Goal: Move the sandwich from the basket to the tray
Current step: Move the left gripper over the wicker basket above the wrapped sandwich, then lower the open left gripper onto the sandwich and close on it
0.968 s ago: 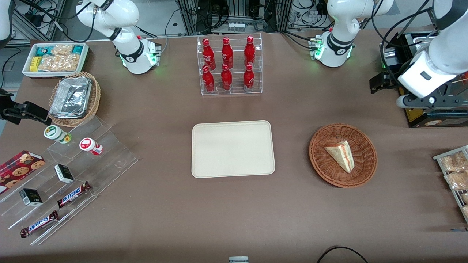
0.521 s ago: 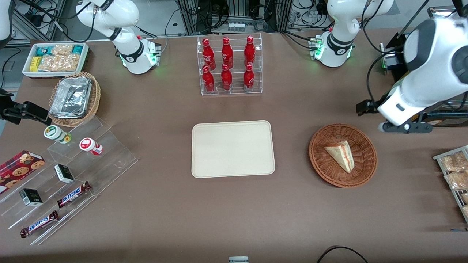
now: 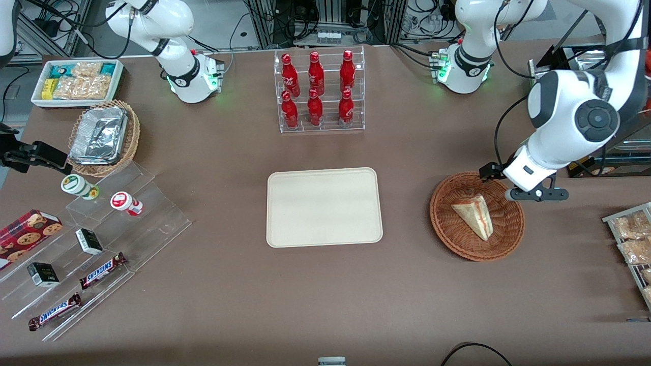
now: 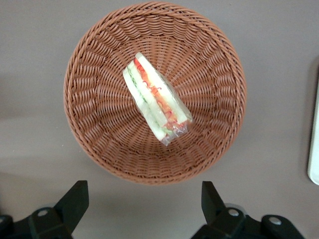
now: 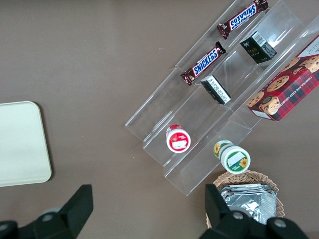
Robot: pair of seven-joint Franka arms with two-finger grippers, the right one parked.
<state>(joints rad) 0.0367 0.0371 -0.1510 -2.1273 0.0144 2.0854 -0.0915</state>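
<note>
The sandwich (image 3: 474, 216) is a pale triangular wedge lying in the round reddish-brown wicker basket (image 3: 447, 229). The wrist view shows its red, orange and green filling side (image 4: 155, 99) in the basket (image 4: 89, 129). My left gripper (image 3: 534, 194) hangs above the basket's rim, at the edge farther from the front camera and toward the working arm's end. It is open and empty, its black fingers (image 4: 75, 201) spread wide over bare table just outside the rim. The cream tray (image 3: 324, 207) lies empty at the table's middle, beside the basket.
A clear rack of red bottles (image 3: 318, 91) stands farther from the camera than the tray. A wire rack of snack packets (image 3: 633, 239) sits at the working arm's end. Clear steps with candy bars (image 3: 101, 269) and a foil-container basket (image 3: 101, 137) lie toward the parked arm's end.
My left arm has swung in from the table's end and come down, from beside a black box to over the basket's rim. The sandwich, basket and tray have not moved.
</note>
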